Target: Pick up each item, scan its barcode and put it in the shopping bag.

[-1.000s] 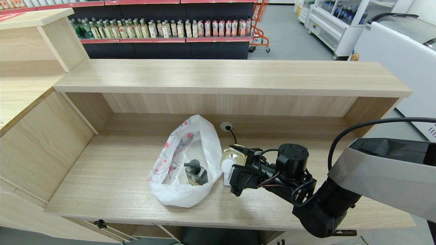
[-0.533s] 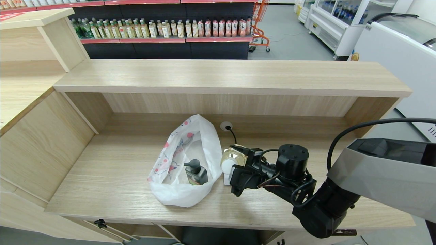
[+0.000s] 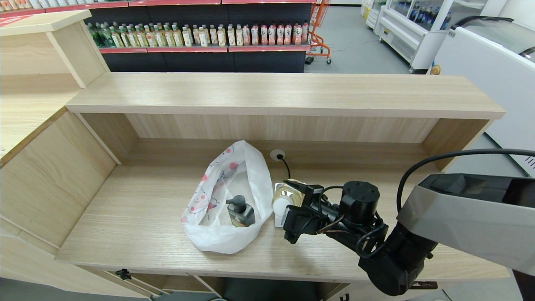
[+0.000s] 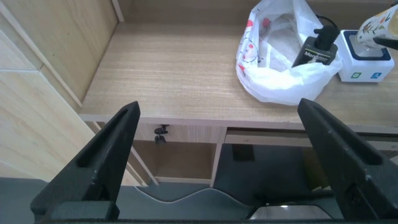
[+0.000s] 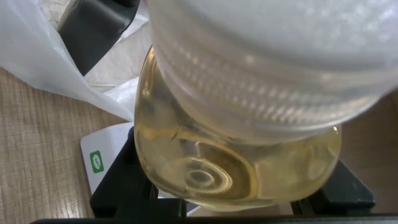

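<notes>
Right arm: shifted slightly in the last second, with the forearm and wrist now a touch lower and nearer the counter's [image 3: 138, 217] front edge. Right gripper [image 3: 289, 205]: carried down with the arm. Bottle [image 3: 286, 193] of yellowish liquid, held in that gripper's fingers: moved a little downward and toward the front edge, closer to the white scanner box [image 3: 277, 219] under it. Arm cable [image 3: 422, 164]: arc sits lower than before.
</notes>
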Tool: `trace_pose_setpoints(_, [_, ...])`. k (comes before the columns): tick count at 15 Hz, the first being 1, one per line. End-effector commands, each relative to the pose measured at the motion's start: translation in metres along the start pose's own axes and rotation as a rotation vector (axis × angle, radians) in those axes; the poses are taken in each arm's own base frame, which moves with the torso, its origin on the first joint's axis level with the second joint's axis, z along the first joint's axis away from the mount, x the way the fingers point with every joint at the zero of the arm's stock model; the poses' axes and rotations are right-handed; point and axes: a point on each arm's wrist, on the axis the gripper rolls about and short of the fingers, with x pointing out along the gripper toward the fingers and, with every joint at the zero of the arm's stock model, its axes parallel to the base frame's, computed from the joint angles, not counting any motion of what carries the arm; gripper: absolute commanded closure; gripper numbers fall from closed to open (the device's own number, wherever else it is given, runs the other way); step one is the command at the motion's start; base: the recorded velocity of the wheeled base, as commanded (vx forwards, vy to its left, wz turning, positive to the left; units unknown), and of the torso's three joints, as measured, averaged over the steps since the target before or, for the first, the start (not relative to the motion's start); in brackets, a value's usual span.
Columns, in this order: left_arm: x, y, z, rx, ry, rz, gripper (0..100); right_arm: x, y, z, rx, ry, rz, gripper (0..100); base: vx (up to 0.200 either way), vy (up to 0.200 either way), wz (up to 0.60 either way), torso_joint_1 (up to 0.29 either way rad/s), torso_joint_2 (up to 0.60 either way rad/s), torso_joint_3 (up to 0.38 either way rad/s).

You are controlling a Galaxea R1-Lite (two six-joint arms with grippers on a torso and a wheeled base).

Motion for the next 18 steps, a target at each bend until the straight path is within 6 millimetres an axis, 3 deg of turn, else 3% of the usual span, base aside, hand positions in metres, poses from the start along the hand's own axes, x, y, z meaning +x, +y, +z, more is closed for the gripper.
trace_pose_setpoints(1, [0.000,0.000,0.000,0.001,0.000,0.000,0,0.000,0.002,-0.001,0.001,0.003,0.005,100,0.000,0.000,0.00,0.000,0.00,0.000])
trace_pose_setpoints(6, [0.000,0.000,0.000,0.001,0.000,0.000,0,0.001,0.000,-0.001,0.004,0.000,-0.002,100,0.000,0.000,0.00,0.000,0.00,0.000])
trace_pose_setpoints(8, [0.000,0.000,0.000,0.001,0.000,0.000,0,0.008,-0.015,0.005,0.016,-0.029,-0.068,100,0.000,0.000,0.00,0.000,0.00,0.000])
trace_pose_setpoints(11, [0.000,0.000,0.000,0.001,0.000,0.000,0,0.004,-0.066,0.032,0.135,0.005,-0.269,100,0.000,0.000,0.00,0.000,0.00,0.000])
trace_pose_setpoints(13, [0.000,0.000,0.000,-0.001,0.000,0.000,0,-0.007,-0.118,0.056,0.286,0.065,-0.404,100,0.000,0.000,0.00,0.000,0.00,0.000])
trace_pose_setpoints(15, [0.000,0.000,0.000,-0.001,0.000,0.000,0,-0.027,-0.167,0.066,0.460,0.141,-0.451,100,0.000,0.000,0.00,0.000,0.00,0.000])
trace_pose_setpoints(18, [0.000,0.000,0.000,-0.004,0.000,0.000,0,-0.054,-0.191,0.068,0.771,0.190,-0.463,100,0.000,0.000,0.00,0.000,0.00,0.000])
